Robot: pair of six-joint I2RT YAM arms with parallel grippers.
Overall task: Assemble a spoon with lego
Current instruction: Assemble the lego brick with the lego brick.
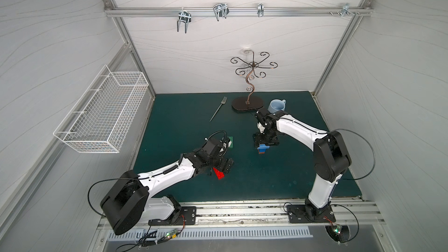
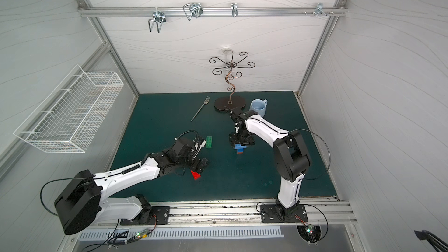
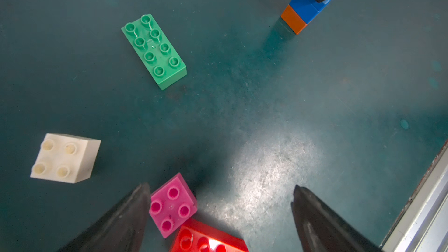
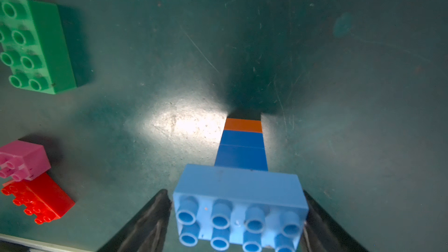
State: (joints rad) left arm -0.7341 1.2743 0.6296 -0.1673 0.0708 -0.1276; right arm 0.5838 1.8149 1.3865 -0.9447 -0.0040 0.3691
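Four loose bricks (green (image 3: 154,50), cream (image 3: 64,158), pink (image 3: 172,206), red (image 3: 208,241)) are recorded near the wide-open left gripper (image 3: 220,186); one four-brick stem (image 4: 242,146) is stood centrally on the mat (image 1: 266,178), clear of edges, between the jaws of the right gripper (image 4: 235,192), grip undeterminable.

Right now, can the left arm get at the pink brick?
Probably yes. The left gripper hangs open above the pink brick, which lies by one fingertip with nothing on top. The red brick sits tight against one side, so grip the free sides.
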